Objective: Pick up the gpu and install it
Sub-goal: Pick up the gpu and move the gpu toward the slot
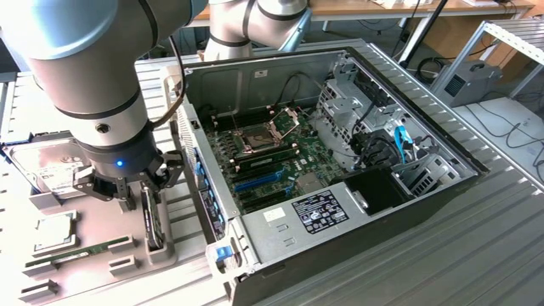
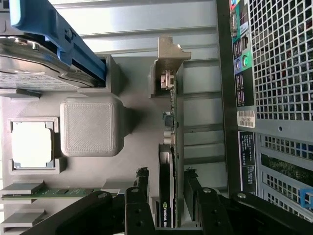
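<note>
The gpu [image 1: 154, 224] stands on edge in a slot of the grey holder [image 1: 165, 252], just to the exterior view's left of the open PC case [image 1: 281, 239]. In the wrist view the gpu [image 2: 172, 132] appears edge-on, with its silver bracket at the far end and a black cooler side near the fingers. My gripper [image 1: 141, 194] is lowered over the card's top edge. The gripper [image 2: 166, 175] is open, one black finger [image 2: 142, 177] on each side of the card and a small gap still visible on one side. The motherboard [image 1: 281, 156] lies exposed inside the case.
On the grey holder lie a silver hard drive [image 1: 50, 171], a CPU [image 1: 53, 231] and a long green RAM stick [image 1: 81, 250]. The case wall [image 1: 197, 172] stands close beside the gpu. Cables and drive cages [image 1: 374, 137] crowd the case's far side.
</note>
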